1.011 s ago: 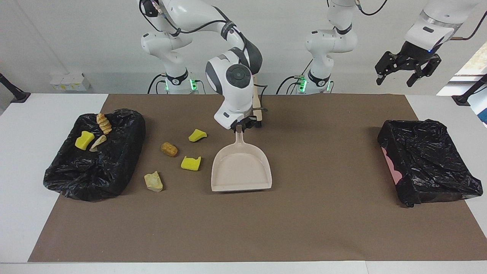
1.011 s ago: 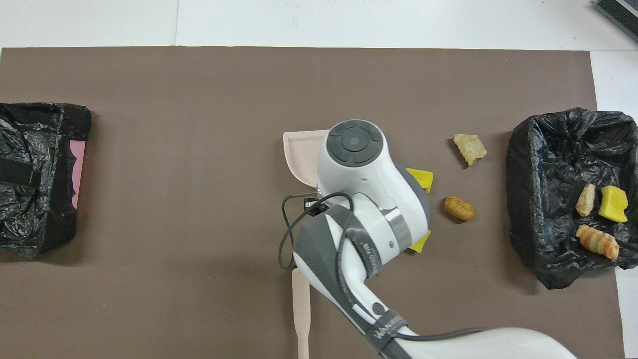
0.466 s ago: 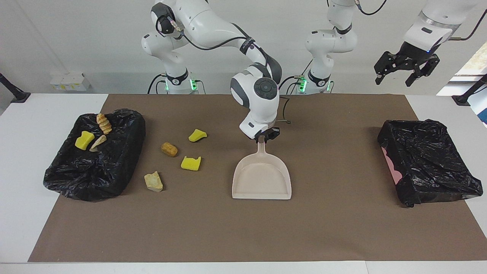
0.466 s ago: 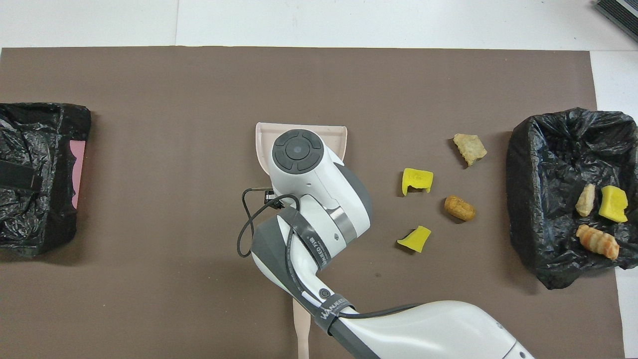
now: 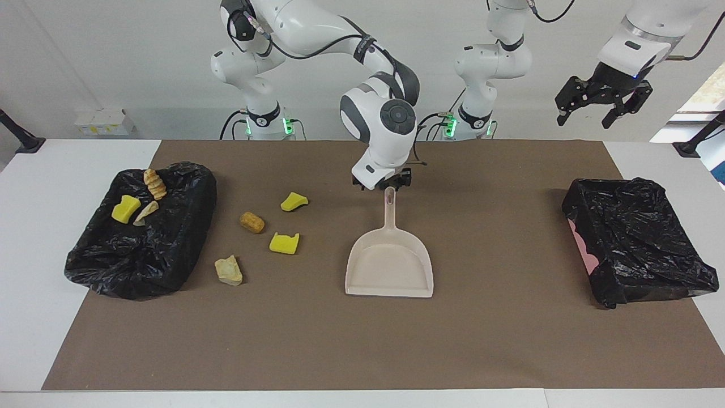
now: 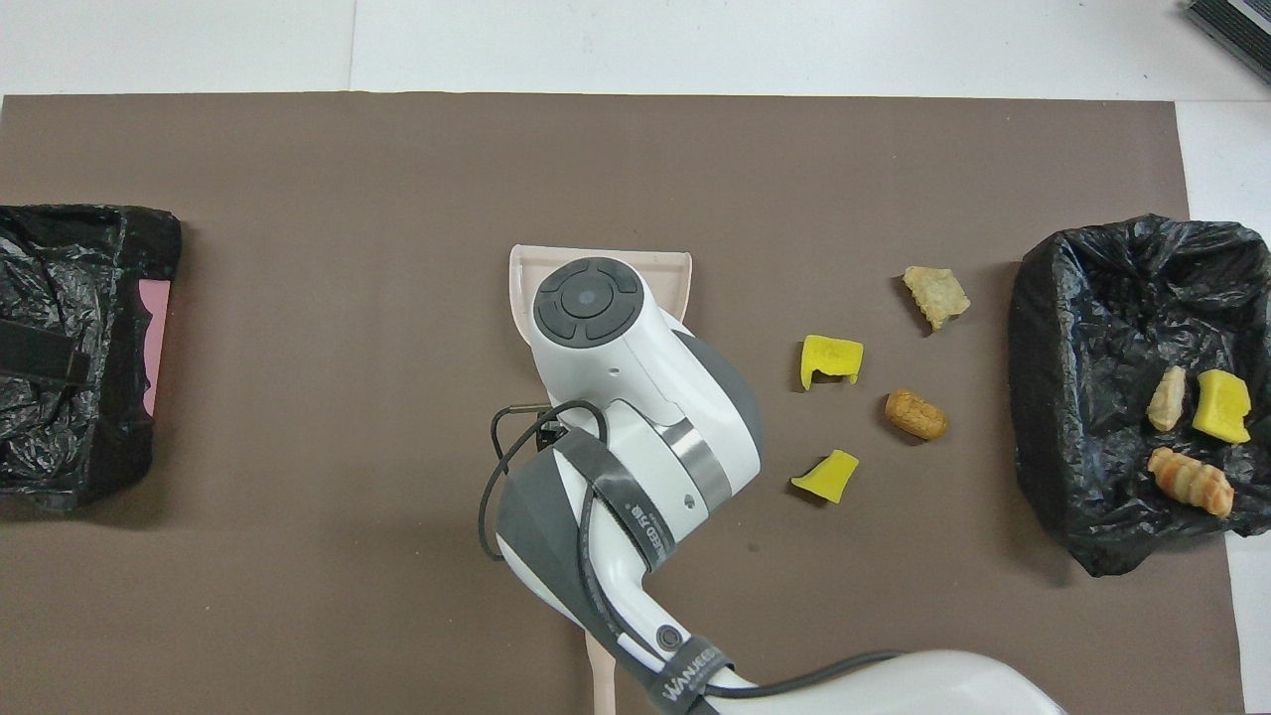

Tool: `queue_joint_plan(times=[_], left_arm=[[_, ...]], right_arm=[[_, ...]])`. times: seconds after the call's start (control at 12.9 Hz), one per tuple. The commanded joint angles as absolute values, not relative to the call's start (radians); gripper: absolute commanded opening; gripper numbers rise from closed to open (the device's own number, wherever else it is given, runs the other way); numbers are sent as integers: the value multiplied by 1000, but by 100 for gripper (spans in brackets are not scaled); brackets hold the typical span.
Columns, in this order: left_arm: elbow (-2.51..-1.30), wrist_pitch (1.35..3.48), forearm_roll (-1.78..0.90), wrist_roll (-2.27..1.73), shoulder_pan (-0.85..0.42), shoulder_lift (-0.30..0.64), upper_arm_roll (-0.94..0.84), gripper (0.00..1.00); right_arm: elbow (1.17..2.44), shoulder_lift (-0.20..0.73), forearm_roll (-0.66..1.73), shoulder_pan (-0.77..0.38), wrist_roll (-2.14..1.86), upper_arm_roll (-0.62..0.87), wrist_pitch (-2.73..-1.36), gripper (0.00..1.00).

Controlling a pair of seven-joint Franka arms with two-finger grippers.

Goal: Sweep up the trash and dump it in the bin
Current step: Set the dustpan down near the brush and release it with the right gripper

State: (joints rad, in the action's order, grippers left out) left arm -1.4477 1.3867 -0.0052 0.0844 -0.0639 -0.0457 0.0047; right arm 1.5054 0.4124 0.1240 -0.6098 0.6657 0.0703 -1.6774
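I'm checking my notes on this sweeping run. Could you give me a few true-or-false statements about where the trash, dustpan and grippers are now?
1. The dustpan lies flat on the mat. True.
2. The right gripper holds the dustpan's handle. False: it is above the handle's tip, not gripping it.
3. Four trash pieces lie on the mat. True.
4. The bin at the right arm's end holds no trash. False: three pieces lie in it.
5. The left gripper is over the dustpan. False: it hangs high at the left arm's end.
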Motion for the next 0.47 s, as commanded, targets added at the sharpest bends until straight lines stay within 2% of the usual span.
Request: queue_joint_plan(times=[0.0,0.23,0.39], left_arm=[[-1499,1457,3,77,-81,-74,-1,100],[-1558,1544,-2,72,-161,-66,-6,100],[-1641,1638,-2,61,-237,-60,-6,100]], right_arm=[[1681,255,199,-610,592,86,-1689,100],[1814,154,202,-666,603,86,-1716,100],[1940,88,204,-707,644,86,-1823,100]])
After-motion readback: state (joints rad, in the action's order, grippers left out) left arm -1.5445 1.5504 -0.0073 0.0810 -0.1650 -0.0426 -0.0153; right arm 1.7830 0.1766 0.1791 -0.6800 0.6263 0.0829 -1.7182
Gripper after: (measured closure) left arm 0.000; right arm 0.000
